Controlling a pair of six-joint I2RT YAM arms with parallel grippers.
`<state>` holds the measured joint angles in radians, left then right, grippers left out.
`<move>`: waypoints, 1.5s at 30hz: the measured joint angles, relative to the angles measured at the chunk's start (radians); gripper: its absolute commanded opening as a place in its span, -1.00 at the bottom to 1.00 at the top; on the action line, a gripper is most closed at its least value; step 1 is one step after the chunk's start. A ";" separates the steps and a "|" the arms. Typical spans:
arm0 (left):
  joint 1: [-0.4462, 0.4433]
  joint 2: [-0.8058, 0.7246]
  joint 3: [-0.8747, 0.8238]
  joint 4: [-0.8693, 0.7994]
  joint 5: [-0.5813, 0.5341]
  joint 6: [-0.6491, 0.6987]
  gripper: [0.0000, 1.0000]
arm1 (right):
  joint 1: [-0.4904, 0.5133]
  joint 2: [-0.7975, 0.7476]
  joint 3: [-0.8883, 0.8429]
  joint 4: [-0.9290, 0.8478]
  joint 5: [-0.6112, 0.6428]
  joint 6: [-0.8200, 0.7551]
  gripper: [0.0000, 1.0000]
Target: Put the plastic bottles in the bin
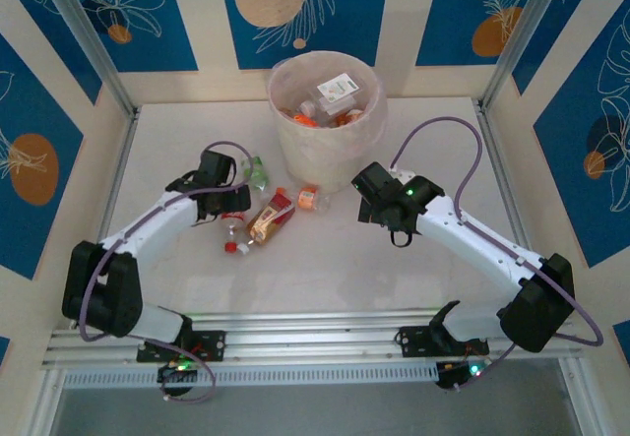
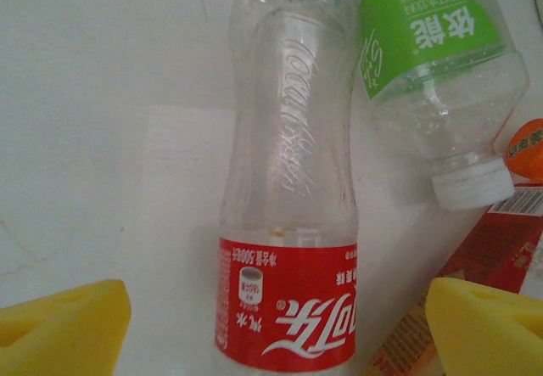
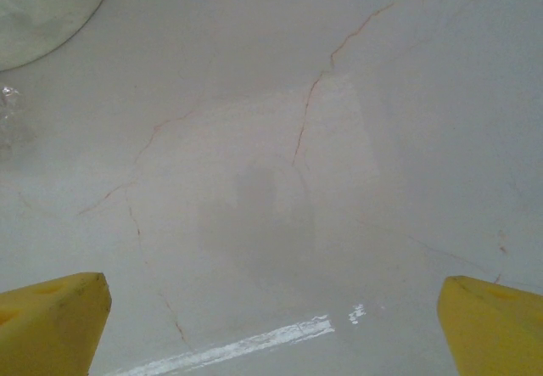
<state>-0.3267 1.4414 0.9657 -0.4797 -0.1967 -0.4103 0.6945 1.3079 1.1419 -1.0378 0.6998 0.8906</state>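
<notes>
Clear plastic, red label: the Coca-Cola bottle (image 2: 287, 223) lay flat on the table (image 2: 102, 138), front-left of the bin, with the L gripper (image 2: 273, 325) poised over it. In the left wrist view its yellow pads (image 2: 64, 329) stood wide apart, one on each side of the bottle, with bare table showing in both gaps. The jaws were released and nothing was grasped.

Writing: the brand script was embossed on the clear body. White Chinese brand script ran across the red label, upside down to the camera, and the small print was too fine to read. On the side nearer the bin, a green-label bottle (image 2: 433, 70) with a white cap bore white Chinese characters, also inverted. A bronze-label bottle (image 2: 496, 249) and a small orange bottle (image 2: 528, 148) showed in part at the frame edge.

The top view added the bin (image 1: 325, 155) itself, cream-white with a clear liner. Several bottles (image 1: 335, 96) were already inside, one with a white label whose print was unreadable. Four bottles could be made out outside, all near the bin's front-left foot. The R gripper (image 1: 379, 205) hung just front-right of the bin.

In the right wrist view the R pads (image 3: 51, 321) were spread wide over bare, veined table, released and holding nothing. The bin's curved wall filled the top-left corner.
</notes>
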 measured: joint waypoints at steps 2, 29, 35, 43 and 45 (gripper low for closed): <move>0.008 0.023 0.000 0.019 0.018 0.000 0.79 | 0.000 0.000 0.000 0.000 0.000 0.000 0.99; 0.067 0.204 -0.026 0.099 0.065 -0.017 0.53 | 0.000 0.022 0.000 -0.003 0.006 0.000 0.98; 0.083 0.204 -0.051 0.103 0.059 -0.030 0.25 | 0.000 0.022 0.000 -0.004 0.008 0.001 0.99; 0.095 0.196 -0.061 0.125 0.050 -0.029 0.00 | 0.000 0.008 0.001 -0.005 0.010 0.013 0.98; 0.097 0.190 -0.061 0.120 0.039 -0.029 -0.01 | 0.000 -0.015 0.001 0.000 0.011 0.014 0.99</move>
<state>-0.2298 1.6310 0.9047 -0.3595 -0.1574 -0.4393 0.6945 1.2926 1.1427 -1.0378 0.7105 0.9047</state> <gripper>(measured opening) 0.572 0.992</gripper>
